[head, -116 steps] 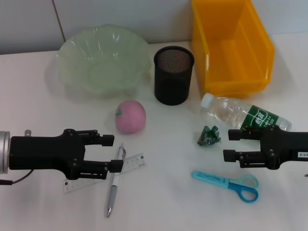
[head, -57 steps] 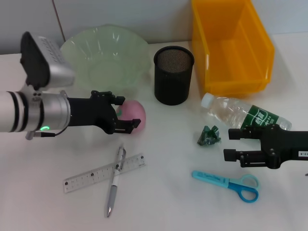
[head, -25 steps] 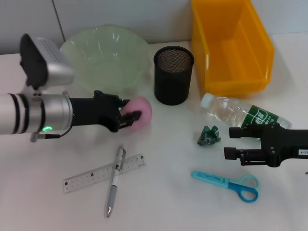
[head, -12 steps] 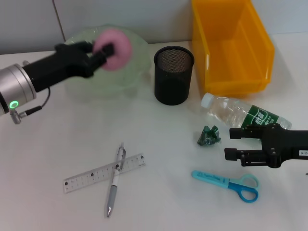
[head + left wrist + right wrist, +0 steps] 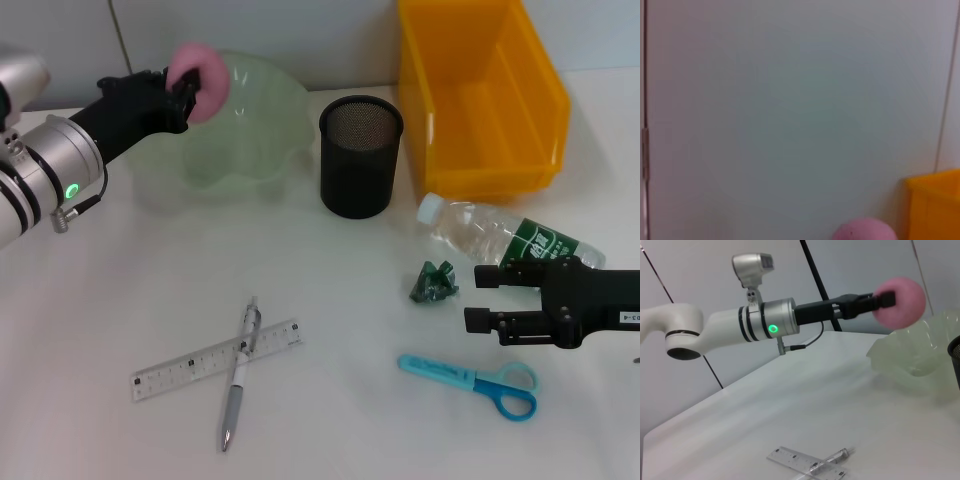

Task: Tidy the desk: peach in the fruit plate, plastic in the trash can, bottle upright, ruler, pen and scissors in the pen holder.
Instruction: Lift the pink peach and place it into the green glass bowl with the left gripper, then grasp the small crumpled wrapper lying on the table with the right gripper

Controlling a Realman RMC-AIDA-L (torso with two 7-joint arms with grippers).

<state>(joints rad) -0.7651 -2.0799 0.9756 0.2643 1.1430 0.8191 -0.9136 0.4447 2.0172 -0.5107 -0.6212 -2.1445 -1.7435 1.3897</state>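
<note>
My left gripper [image 5: 188,82] is shut on the pink peach [image 5: 202,68] and holds it in the air over the near left rim of the pale green fruit plate [image 5: 262,110]. The peach [image 5: 901,300] also shows in the right wrist view, above the plate [image 5: 920,360]. My right gripper [image 5: 478,298] stands open low over the table, just right of the crumpled green plastic [image 5: 433,282]. The clear bottle [image 5: 510,238] lies on its side behind it. Blue scissors [image 5: 478,381] lie in front. Ruler [image 5: 215,359] and pen [image 5: 238,375] lie crossed at front left. The black mesh pen holder [image 5: 360,156] stands in the middle.
A yellow bin [image 5: 482,95] stands at the back right, next to the pen holder. A pale wall runs behind the table. In the left wrist view only the wall, the peach's top [image 5: 865,230] and a corner of the bin [image 5: 935,202] show.
My left gripper closed on the peach, lifted it off the table and carried it back and left over the plate. The right arm has not moved.
</note>
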